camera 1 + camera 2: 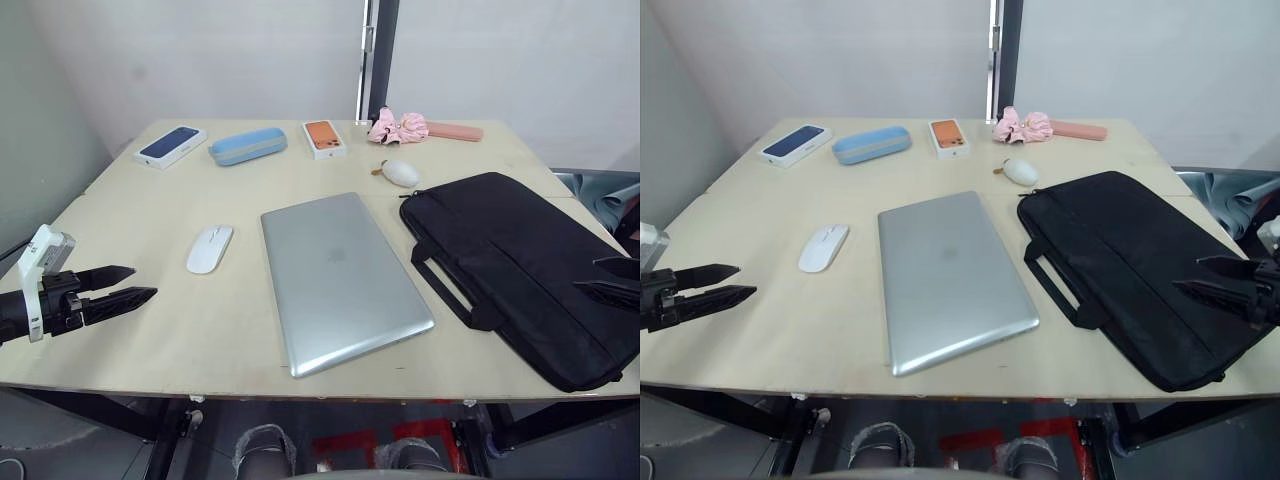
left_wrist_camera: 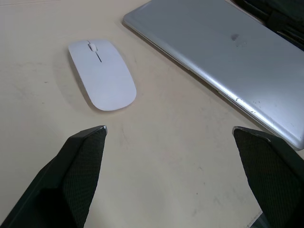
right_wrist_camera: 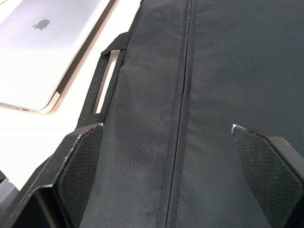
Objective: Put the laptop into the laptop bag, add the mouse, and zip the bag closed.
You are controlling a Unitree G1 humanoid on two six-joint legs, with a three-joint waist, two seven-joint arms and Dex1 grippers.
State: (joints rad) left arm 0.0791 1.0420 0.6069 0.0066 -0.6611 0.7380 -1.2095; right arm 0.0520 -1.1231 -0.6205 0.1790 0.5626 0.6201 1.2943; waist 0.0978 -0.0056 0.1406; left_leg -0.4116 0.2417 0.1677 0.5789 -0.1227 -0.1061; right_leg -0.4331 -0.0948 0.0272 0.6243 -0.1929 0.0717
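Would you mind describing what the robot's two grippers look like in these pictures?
Each gripper has two black, wedge-shaped fingers tapering to pointed tips, with a fine cross-hatched texture on their faces. The left gripper sits on a black wrist carrying a white block-shaped housing. The right gripper has the same black pointed fingers, with a small white part at its wrist.

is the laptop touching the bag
Apart: the left eye view shows a strip of bare table between the laptop and the laptop bag.

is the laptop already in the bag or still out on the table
Out. The laptop lies flat and closed on the table, between the mouse and the laptop bag, touching neither.
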